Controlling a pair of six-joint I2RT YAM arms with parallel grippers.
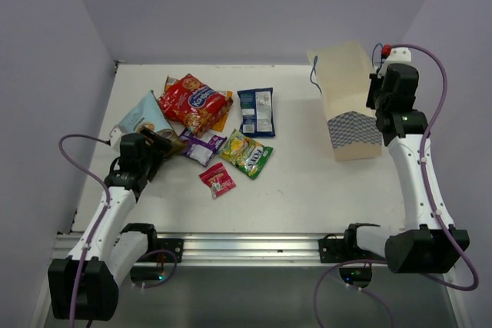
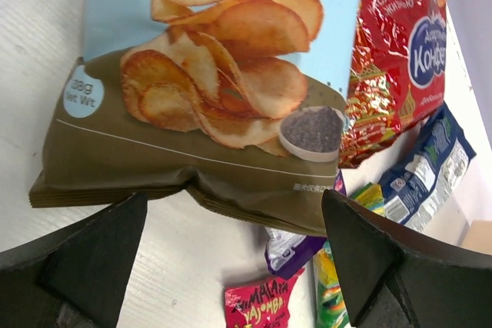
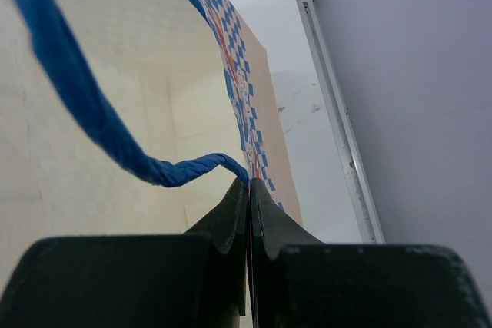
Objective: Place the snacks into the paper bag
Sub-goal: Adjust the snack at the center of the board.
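Presently on the surface (image 1: 323, 182), item by item.

1. Paper bag (image 1: 350, 105): tan kraft with a blue-and-white zigzag band on its near side and thin blue cord handles (image 3: 92, 120). It stands at the far right, mouth open upward, well apart from the packets.
2. Chip bag (image 2: 200, 97): light blue above and brown below, printed with chips and a small bowl. It sits tilted at the far left of the cluster.
3. Red packet (image 1: 192, 101): crinkly foil with a blue oval label, the largest of the group. It lies just right of the chip bag and overlaps an orange packet (image 1: 224, 115), of which only an edge shows.
4. Dark blue packet (image 1: 256, 111): lies flat to the right of the red one.
5. Purple packet (image 1: 202, 146): lies below the red one.
6. Yellow-green packet (image 1: 247, 153): lies beside the purple one, on its right.
7. Pink-red packet (image 1: 217, 179): the smallest, nearest the arms, a little apart from the rest.

Left hand (image 2: 231, 232): fingers spread wide and holding nothing, poised just short of the chip bag's brown bottom edge.
Right hand (image 3: 247, 193): fingers pressed together, pinching the paper bag's upper edge beside a cord end.
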